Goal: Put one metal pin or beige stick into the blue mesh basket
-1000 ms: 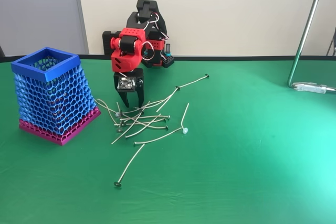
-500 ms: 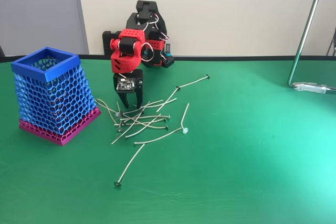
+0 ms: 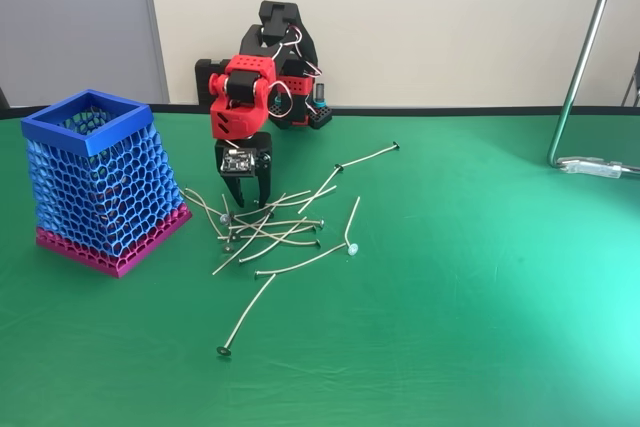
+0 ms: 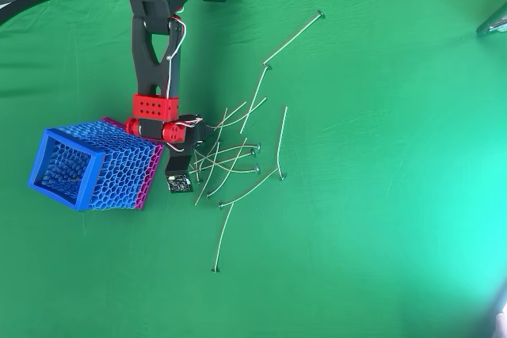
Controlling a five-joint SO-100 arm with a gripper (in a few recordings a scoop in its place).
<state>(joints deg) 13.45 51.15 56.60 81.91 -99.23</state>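
I've got the gripper [image 3: 249, 194] pointing straight down over the left end of the pin pile [image 3: 275, 227], fingers spread and nothing between them, tips low near the cloth, because that end is where the pins bunch thickest and I'd judge a closing pinch most likely to catch one there. The basket [image 3: 88, 125] stands upright on the bench [image 3: 480, 297] just left of the arm, wide mouth up, close enough that I'd expect a short swing to carry a pin over its rim; from above the basket [image 4: 67, 168] sits right beside the gripper [image 4: 194, 148], with blurry light shapes showing through the mesh that I can't identify. Counting: one basket, one arm, and roughly a dozen thin metal pins, though the tangle makes an exact count shaky. Three lie clear of the heap: one pin [image 3: 368, 156] far back right, one pin [image 3: 247, 318] nearest the camera, one pin [image 3: 351, 219] off to the right. A chrome stand [image 3: 585, 57] rises at the bench's right edge.
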